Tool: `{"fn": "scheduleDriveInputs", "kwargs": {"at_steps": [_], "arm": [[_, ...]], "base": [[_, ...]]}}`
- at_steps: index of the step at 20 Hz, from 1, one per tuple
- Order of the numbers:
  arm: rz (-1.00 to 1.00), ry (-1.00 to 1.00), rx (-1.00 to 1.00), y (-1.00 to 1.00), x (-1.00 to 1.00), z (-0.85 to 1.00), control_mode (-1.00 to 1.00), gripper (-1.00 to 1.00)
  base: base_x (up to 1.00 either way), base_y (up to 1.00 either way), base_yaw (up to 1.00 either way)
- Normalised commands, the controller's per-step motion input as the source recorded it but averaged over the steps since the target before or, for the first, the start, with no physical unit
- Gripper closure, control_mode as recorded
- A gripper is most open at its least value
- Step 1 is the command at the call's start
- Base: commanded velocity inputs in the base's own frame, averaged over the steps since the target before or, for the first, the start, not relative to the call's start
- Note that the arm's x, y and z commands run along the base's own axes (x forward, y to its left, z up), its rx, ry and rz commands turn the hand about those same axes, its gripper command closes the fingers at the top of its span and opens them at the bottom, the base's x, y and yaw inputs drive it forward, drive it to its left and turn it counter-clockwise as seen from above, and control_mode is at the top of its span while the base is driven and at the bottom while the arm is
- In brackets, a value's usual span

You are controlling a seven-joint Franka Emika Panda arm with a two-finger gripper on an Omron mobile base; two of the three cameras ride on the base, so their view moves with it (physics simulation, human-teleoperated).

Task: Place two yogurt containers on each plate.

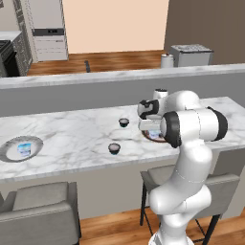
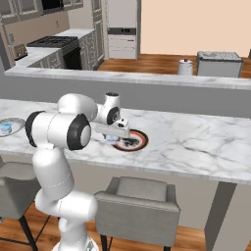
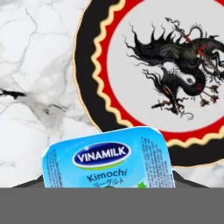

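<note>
Blue/white yogurt cup [image 3: 107, 159] sits at the very bottom of hand view, right up against the gripper end, lid facing the cam, label reading upright. Likely carried there for the drop, since it hangs over the edge of the dark-rimmed plate [image 3: 87, 65]; looks like it hasn't reached the dish centre yet. Cup is roughly square w/ rounded corners, so no strong long axis; lid slightly wider across than deep in this view. Label top points toward the plate.

Gripper [image 2: 113, 135]: dark fingertips partly visible on both sides of cup, above grey band. Can't tell if clamped, though cup's position suggests it's held.

Plate has red ring, wavy yellow edge, dragon motif on pale centre. No cup visible on it in hand view.

Outward along counter [image 1: 72, 139]: two dark round cups, one [image 1: 124, 122] near the arm, one [image 1: 114, 148] closer to the front edge, both standing on marble, well apart from either plate. Far left: silver-grey plate [image 1: 7, 150] w/ second blue cup [image 1: 24, 150] already on it.

Judgement: 1 of 4 placed, 2nd in transit.
</note>
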Motion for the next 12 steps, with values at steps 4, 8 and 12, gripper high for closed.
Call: {"fn": "scheduleDriveInputs", "kwargs": {"at_steps": [4, 8, 12], "arm": [[0.0, 0.0, 0.02, -0.48, 0.09, 0.0, -1.0, 1.0], [0.0, 0.0, 0.01, -0.28, 0.04, -0.14, -1.0, 1.0], [0.0, 0.0, 0.01, -0.12, 0.09, -0.23, -1.0, 1.0]], "base": [[0.0, 0.0, 0.0], [0.0, 0.0, 0.0], [0.0, 0.0, 0.0]]}}
